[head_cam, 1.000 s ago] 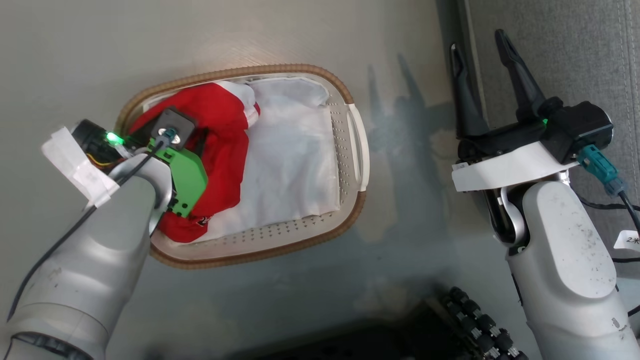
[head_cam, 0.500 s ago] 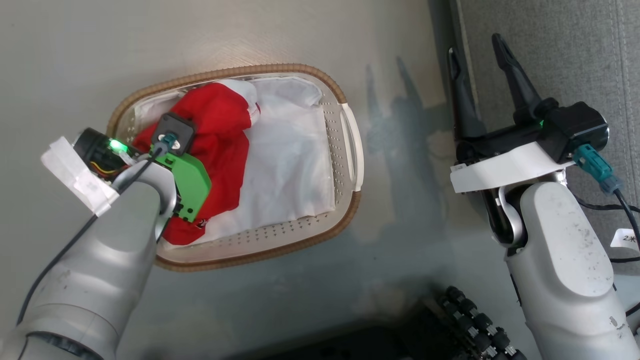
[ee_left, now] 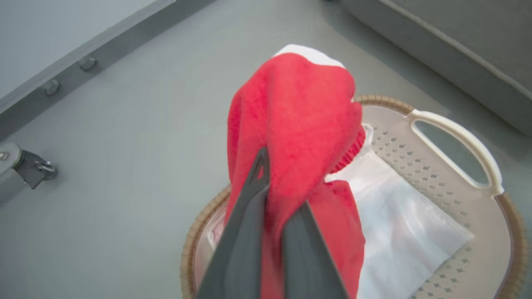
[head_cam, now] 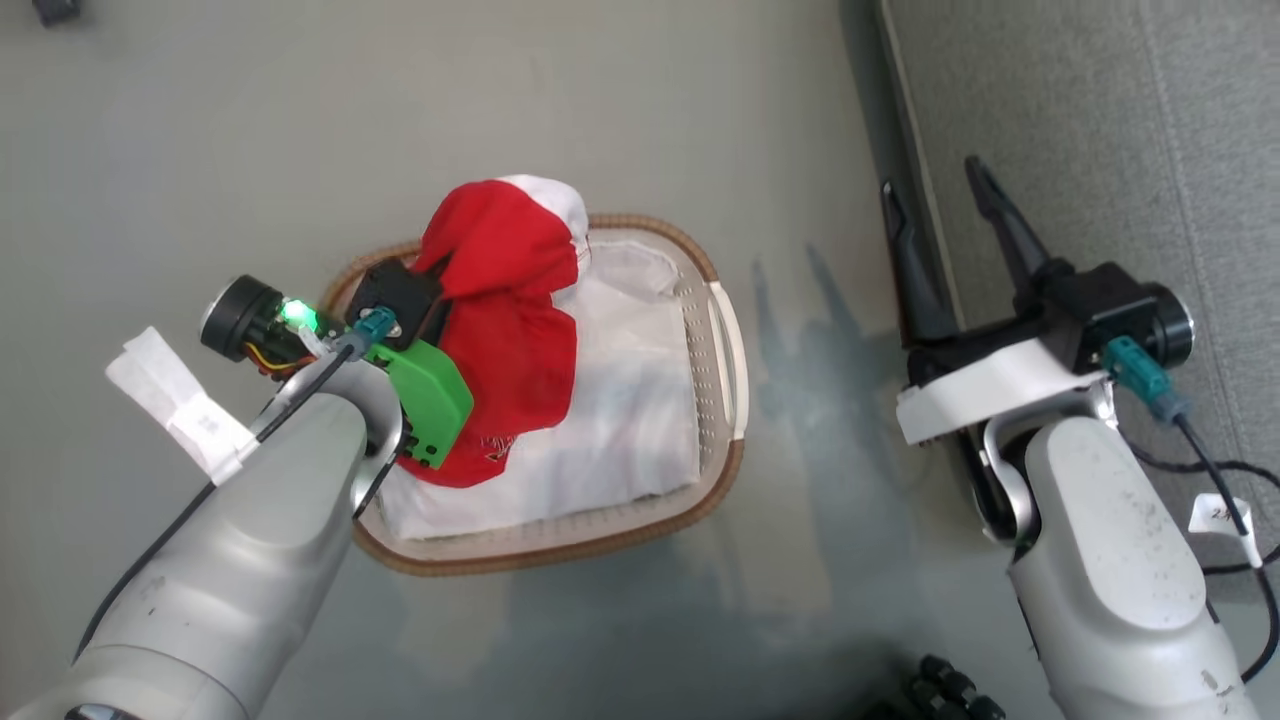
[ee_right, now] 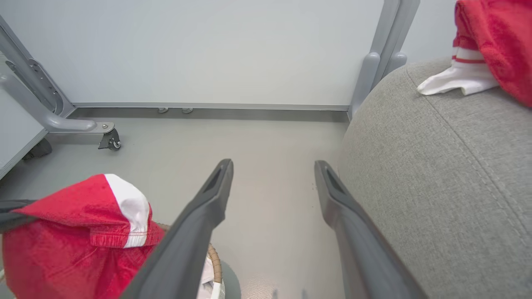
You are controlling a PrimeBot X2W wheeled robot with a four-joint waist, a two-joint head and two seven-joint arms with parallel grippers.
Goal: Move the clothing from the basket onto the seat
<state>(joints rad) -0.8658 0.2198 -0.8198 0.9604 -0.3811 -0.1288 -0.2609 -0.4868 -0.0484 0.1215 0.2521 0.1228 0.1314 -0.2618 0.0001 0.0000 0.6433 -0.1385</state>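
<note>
My left gripper (ee_left: 283, 187) is shut on a red garment with white trim, the clothing (head_cam: 510, 320), and holds it bunched up above the basket (head_cam: 722, 478). The lower folds of the clothing (ee_left: 299, 120) still hang into the basket (ee_left: 457, 132), over its white liner (head_cam: 640, 420). In the head view the left fingertips are hidden by the wrist and the fabric. My right gripper (head_cam: 930, 178) stands open and empty at the edge of the grey seat (head_cam: 1100, 150). In the right wrist view, the right gripper (ee_right: 273, 165) is beside the seat (ee_right: 436, 166), where another red garment (ee_right: 494, 37) lies.
The basket stands on grey floor to the left of the seat. A wheeled metal frame with a caster (ee_right: 110, 141) stands by the pale wall behind it. A dark ribbed object (head_cam: 940, 690) lies near my base. Cables and a tag (head_cam: 1222, 515) hang by my right arm.
My left gripper shut on the red clothing and raised it from lying in the basket to hanging above it. The head camera shifted. My right gripper stayed open.
</note>
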